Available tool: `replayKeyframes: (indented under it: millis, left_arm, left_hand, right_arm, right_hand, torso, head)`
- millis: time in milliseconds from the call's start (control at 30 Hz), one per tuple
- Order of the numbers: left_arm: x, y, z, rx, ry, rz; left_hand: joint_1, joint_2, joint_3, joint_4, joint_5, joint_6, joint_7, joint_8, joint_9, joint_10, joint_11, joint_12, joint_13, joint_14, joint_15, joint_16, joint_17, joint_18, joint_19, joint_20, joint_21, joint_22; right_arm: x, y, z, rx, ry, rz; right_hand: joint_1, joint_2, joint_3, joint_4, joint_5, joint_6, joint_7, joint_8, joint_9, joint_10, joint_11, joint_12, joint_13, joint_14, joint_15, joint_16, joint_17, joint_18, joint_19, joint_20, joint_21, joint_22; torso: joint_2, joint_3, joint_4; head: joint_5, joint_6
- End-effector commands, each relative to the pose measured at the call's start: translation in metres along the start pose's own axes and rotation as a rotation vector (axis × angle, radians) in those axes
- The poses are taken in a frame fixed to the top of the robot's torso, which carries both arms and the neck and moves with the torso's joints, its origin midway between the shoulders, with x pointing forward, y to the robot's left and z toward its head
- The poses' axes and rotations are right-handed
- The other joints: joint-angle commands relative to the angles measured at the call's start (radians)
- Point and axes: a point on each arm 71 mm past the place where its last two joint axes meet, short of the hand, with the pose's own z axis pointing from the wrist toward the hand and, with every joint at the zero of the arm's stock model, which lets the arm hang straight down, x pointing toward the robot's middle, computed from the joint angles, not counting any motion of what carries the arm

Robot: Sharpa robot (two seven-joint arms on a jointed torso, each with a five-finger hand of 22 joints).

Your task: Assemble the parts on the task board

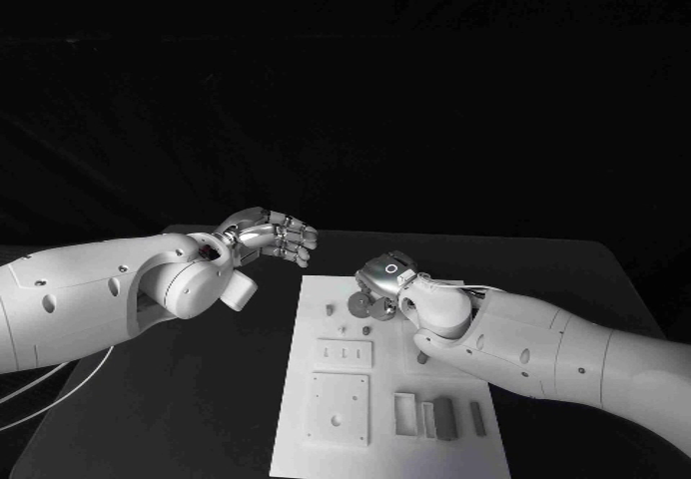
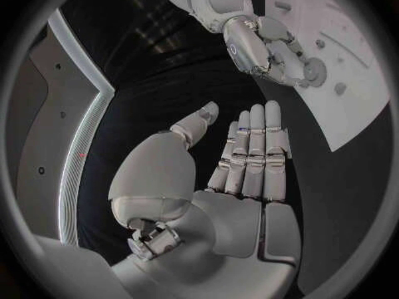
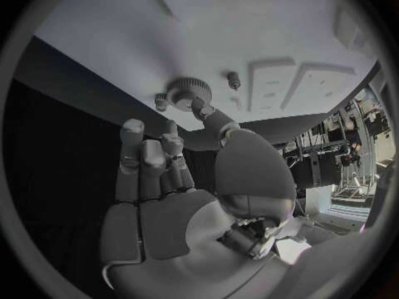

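The white task board (image 1: 463, 451) lies in the middle of the table. Two grey gears (image 1: 371, 308) sit side by side near its far edge. My right hand (image 1: 387, 278) hangs low over them. In the right wrist view its thumb (image 3: 203, 109) touches the rim of the larger gear (image 3: 187, 90), while the other fingers (image 3: 148, 154) stay off it, half curled. A smaller gear (image 3: 161, 100) and a short peg (image 3: 233, 80) stand beside it. My left hand (image 1: 268, 238) hovers left of the board's far corner, fingers straight and together, holding nothing (image 2: 249, 159).
Nearer me the board carries two flat square plates (image 1: 342, 404), and grey bars lying beside empty white trays at the near right. Small pegs (image 1: 336, 313) stand left of the gears. Black table (image 1: 173, 419) lies on both sides of the board.
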Motion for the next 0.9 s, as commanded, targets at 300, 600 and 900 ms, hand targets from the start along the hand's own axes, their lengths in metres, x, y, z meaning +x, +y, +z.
replayKeyframes:
  millis: [300,600,900]
  left_arm:
    - [-0.003,-0.001,0.0,0.012,0.002,0.001]
    - [-0.015,0.0,-0.002,0.026,-0.01,0.003]
    - [-0.025,0.003,0.001,0.025,-0.022,0.014]
  left_hand:
    - [0.007,-0.007,-0.005,0.001,0.0,-0.001,0.007,-0.006,-0.001,-0.001,0.007,-0.006,-0.001,-0.002,0.004,-0.008,0.002,0.02,-0.002,-0.001,-0.005,0.002]
    - [0.012,-0.005,-0.003,-0.003,0.0,-0.002,0.0,-0.006,-0.002,-0.008,0.01,-0.013,-0.003,-0.009,0.007,-0.015,0.002,0.018,-0.01,0.002,-0.012,0.001]
    - [0.017,0.0,-0.001,-0.005,0.0,0.006,-0.003,-0.001,0.0,0.003,0.007,-0.012,-0.001,-0.019,0.013,-0.025,0.002,0.017,-0.019,0.006,-0.02,0.0]
  right_arm:
    - [-0.004,-0.008,-0.013,-0.004,-0.061,0.075]
    - [-0.043,-0.042,-0.039,0.004,-0.219,0.216]
    - [-0.043,-0.099,-0.074,0.032,-0.244,0.288]
  right_hand:
    - [0.009,0.001,0.003,0.005,0.001,0.008,0.026,-0.003,-0.001,0.0,0.007,-0.002,0.0,0.003,0.008,-0.006,0.0,0.022,0.005,-0.003,-0.004,0.006]
    - [0.019,-0.004,0.002,-0.007,0.001,0.008,0.026,-0.002,-0.002,-0.003,0.007,-0.01,-0.006,0.002,0.008,-0.017,-0.005,0.022,0.002,-0.001,-0.01,0.005]
    - [0.028,0.002,-0.001,-0.039,0.001,0.003,0.022,-0.002,-0.007,0.002,0.002,-0.162,-0.12,-0.005,0.002,-0.09,-0.034,0.022,-0.016,0.016,-0.05,-0.009]
  torso:
    - [-0.001,0.0007,-0.0012]
    - [-0.002,0.0025,-0.007]
    - [-0.01,0.0104,-0.0231]
  head:
    - [0.001,0.003]
    - [0.0,0.015]
    - [-0.005,0.025]
